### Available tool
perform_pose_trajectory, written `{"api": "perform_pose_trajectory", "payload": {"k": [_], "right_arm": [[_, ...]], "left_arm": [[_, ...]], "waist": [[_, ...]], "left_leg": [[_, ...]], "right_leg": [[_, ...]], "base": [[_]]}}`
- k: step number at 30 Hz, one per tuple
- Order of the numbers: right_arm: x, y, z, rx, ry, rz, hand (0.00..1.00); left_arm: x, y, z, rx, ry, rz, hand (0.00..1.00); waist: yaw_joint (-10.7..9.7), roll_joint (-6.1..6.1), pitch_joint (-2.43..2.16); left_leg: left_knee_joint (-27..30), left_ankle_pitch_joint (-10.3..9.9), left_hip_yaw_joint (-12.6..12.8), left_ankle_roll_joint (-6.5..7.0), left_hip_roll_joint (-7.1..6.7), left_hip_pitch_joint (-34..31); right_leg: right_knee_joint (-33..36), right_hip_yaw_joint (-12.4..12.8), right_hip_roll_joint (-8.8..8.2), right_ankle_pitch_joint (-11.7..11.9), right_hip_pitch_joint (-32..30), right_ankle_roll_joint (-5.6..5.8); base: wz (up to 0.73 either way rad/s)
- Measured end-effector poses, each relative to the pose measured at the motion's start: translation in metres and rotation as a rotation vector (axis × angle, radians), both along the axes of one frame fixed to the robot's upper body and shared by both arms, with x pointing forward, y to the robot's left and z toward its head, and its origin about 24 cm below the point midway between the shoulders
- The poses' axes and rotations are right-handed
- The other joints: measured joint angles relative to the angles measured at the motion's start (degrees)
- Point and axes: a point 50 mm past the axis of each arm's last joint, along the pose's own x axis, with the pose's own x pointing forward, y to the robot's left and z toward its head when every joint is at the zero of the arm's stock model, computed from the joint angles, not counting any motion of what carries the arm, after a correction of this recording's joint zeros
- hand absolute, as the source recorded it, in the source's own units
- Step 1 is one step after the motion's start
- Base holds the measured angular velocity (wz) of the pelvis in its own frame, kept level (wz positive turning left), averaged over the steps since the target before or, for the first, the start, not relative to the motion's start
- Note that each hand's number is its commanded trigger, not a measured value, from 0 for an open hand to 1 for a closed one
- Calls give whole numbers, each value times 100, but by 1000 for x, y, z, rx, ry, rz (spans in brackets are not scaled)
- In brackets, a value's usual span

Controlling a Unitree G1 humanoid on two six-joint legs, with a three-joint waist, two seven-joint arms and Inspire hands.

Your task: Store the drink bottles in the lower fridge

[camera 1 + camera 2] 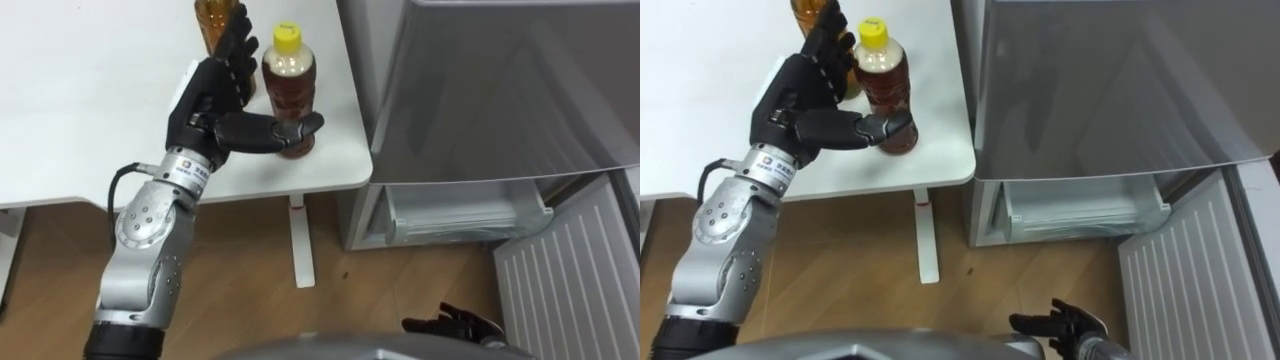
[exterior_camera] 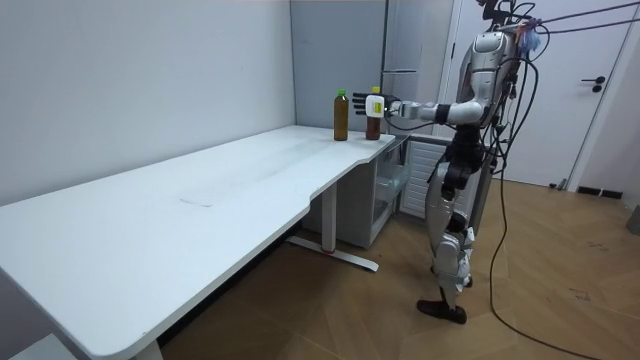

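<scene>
Left hand (image 1: pixel 207 100) brackets the yellow-capped bottle (image 1: pixel 290 95) at the table (image 1: pixel 80 100) corner, fingers straight and thumb across its base, positioned for grasping but not yet clenched. Right hand (image 1: pixel 455 322) hangs relaxed. Lower fridge (image 1: pixel 460 215) stands open, ready for loading.

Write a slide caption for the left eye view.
Left robot hand, open beside the yellow-capped bottle on the white table.

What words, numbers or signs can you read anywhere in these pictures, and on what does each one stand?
No text can be read.
Yellow-capped bottle: label print too blurred to read.
Second bottle: no legible print.
White band at the left hand's wrist: print too small to read.
Fridge: no lettering visible.
</scene>
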Motion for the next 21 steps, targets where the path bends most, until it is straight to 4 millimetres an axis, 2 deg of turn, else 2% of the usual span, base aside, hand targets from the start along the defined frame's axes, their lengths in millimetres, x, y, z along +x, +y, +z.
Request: {"api": "perform_pose_trajectory", "payload": {"k": [5,21], "right_arm": [[-1,-1,0,-1,1,-1,0],[1,-1,1,-1,4,3,0]], "left_arm": [[0,0,0,2,2,3,0],[4,3,-6,35,56,-9,0]], "waist": [[-7,30,24],[-64,44,38]], "left_leg": [[-9,-1,14,-1,10,-21],[0,0,49,-1,23,3]], "right_leg": [[2,-5,5,0,-5,0],[11,112,26,7,-3,-11]], "base": [[0],[-1]]}}
